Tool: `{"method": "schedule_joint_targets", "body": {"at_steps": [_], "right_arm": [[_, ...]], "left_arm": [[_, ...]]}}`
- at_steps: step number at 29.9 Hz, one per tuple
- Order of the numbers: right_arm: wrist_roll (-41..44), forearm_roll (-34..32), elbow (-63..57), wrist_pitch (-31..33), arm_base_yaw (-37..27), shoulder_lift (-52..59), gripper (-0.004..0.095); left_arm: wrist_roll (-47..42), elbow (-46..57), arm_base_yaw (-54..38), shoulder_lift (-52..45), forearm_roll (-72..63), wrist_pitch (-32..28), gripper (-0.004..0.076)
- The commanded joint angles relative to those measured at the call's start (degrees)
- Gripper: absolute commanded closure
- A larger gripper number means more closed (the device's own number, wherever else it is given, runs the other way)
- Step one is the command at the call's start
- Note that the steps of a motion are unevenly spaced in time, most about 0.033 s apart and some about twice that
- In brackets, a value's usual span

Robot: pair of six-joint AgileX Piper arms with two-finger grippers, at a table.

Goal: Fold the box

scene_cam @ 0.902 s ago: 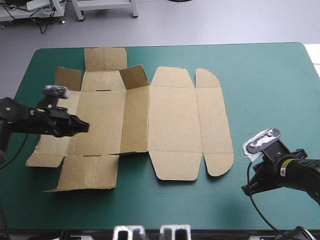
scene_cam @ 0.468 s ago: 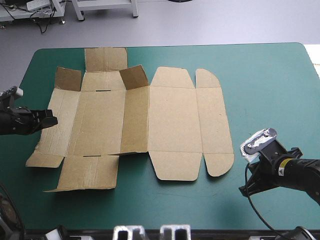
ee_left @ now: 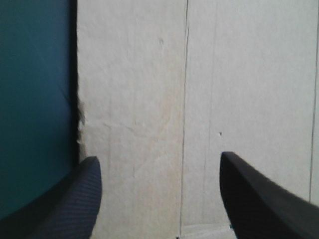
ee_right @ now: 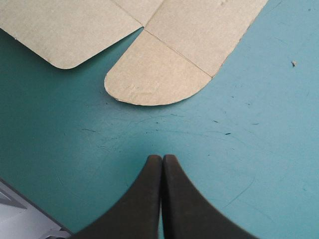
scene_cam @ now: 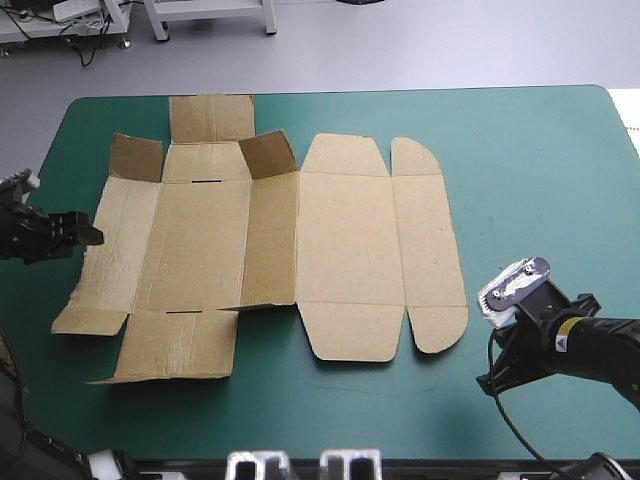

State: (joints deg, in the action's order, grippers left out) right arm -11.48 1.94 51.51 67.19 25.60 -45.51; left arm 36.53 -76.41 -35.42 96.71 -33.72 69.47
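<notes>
1. Brown board first: the box (scene_cam: 350, 240) lies opened out as a flat sheet on the teal-green cover (scene_cam: 530, 160), left of the table's middle, with its panels side by side across the table.
2. We spot two small flaps (scene_cam: 268, 152) standing up on the far side; everything else lies flat.
3. Over to the left gripper (ee_left: 159, 159): we see its black fingers (ee_left: 65, 204) spread wide and gripping nothing. It is poised at the sheet's left edge, and a crease (ee_left: 185, 99) runs ahead between the fingers.
4. We find the right gripper (ee_right: 162, 159) pressed together into one point, holding nothing, over bare cover near the table's near right corner.
5. Just ahead of it we see the rounded flap (ee_right: 157, 79) at the box's near right corner, clear of the fingertips.
</notes>
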Motion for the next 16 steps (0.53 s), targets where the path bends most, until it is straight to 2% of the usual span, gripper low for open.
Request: {"method": "schedule_joint_targets", "body": {"at_steps": [1,5,16], "right_arm": [[-0.6,0.1,2.0,-2.5,-0.3,0.3,0.0932],[-0.6,0.1,2.0,-2.4,-0.3,0.3,0.0932],[1.0,0.1,2.0,-2.6,-0.3,0.3,0.0932]], "left_arm": [[0.1,-6.2,-0.2,-0.7,-1.8,2.3,0.0230],[0.1,-9.4,-0.2,2.8,0.5,3.7,0.0230],[-0.4,-8.8,-0.2,11.3,7.1,5.2,0.0230]]}}
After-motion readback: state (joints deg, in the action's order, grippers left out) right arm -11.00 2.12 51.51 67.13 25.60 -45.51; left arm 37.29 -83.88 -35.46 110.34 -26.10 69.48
